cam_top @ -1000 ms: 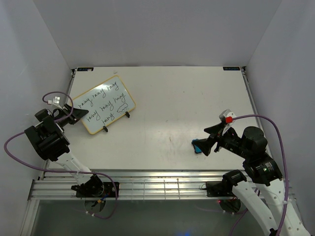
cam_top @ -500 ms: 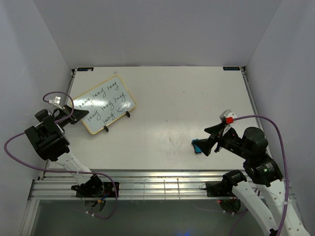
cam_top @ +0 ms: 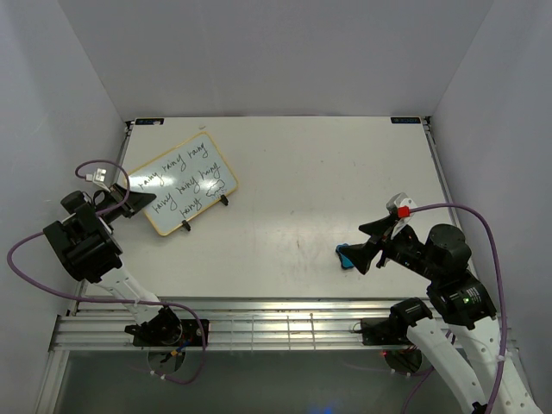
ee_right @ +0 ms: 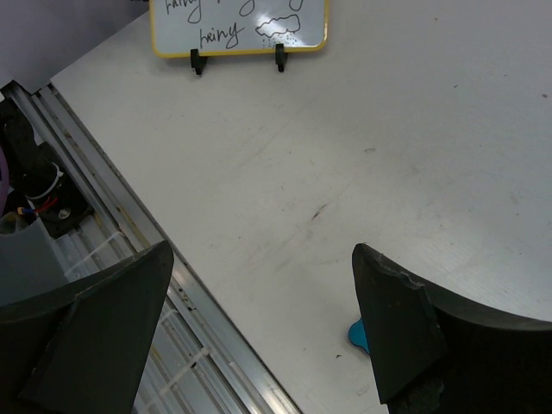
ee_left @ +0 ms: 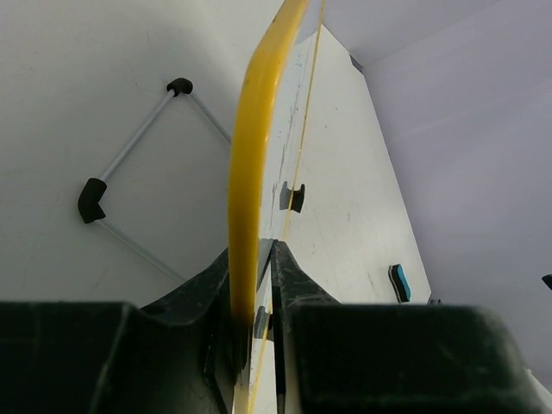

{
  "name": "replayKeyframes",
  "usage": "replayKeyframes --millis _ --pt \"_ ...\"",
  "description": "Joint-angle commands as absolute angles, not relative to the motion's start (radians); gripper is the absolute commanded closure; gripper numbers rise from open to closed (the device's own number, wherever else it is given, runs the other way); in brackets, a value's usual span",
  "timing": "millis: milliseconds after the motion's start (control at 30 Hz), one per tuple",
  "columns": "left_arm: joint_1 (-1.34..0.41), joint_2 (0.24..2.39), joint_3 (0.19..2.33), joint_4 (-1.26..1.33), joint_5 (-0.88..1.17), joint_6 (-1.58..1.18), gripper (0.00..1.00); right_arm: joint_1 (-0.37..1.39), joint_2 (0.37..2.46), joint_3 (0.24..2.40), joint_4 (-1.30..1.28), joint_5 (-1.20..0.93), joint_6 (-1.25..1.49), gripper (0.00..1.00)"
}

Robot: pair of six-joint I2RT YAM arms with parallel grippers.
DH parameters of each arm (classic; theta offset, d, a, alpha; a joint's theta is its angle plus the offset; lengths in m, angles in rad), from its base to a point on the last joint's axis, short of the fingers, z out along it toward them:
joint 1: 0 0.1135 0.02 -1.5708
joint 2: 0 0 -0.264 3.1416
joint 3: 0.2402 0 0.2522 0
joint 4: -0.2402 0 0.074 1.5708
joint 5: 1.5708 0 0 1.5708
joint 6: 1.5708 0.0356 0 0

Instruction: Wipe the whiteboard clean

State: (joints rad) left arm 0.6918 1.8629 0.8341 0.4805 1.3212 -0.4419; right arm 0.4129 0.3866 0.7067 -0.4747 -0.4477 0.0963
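The whiteboard (cam_top: 183,183), yellow-rimmed with black handwritten words, stands on small black feet at the table's far left. My left gripper (cam_top: 138,203) is shut on its near-left edge. In the left wrist view the yellow rim (ee_left: 252,155) runs between my jaws (ee_left: 259,259). The whiteboard also shows at the top of the right wrist view (ee_right: 241,21). The blue eraser (cam_top: 345,258) lies on the table at the right front. My right gripper (cam_top: 364,244) is open just beside and above it. Only a corner of the eraser (ee_right: 360,335) shows by the right finger (ee_right: 392,319).
A wire stand with black end caps (ee_left: 90,198) sticks out behind the board. The aluminium rails (cam_top: 285,323) run along the table's near edge. Grey walls close in the left, back and right sides. The eraser shows far off in the left wrist view (ee_left: 399,282).
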Motion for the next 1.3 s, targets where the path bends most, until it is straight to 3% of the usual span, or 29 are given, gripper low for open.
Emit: replayKeyframes --millis 0,800,1267 --pt "0.698 1.813 0.858 0.492 1.267 -0.410 1.00 0.417 0.376 0.718 -0.446 -0.446 0.083 0.10" --pt "0.603 1.611 0.951 0.796 1.206 -0.646 1.00 0.417 0.359 0.709 -0.440 -0.456 0.087 0.10" --pt "0.382 1.502 1.241 0.524 1.066 -0.624 1.00 0.417 0.357 0.703 -0.453 -0.393 0.084 0.10"
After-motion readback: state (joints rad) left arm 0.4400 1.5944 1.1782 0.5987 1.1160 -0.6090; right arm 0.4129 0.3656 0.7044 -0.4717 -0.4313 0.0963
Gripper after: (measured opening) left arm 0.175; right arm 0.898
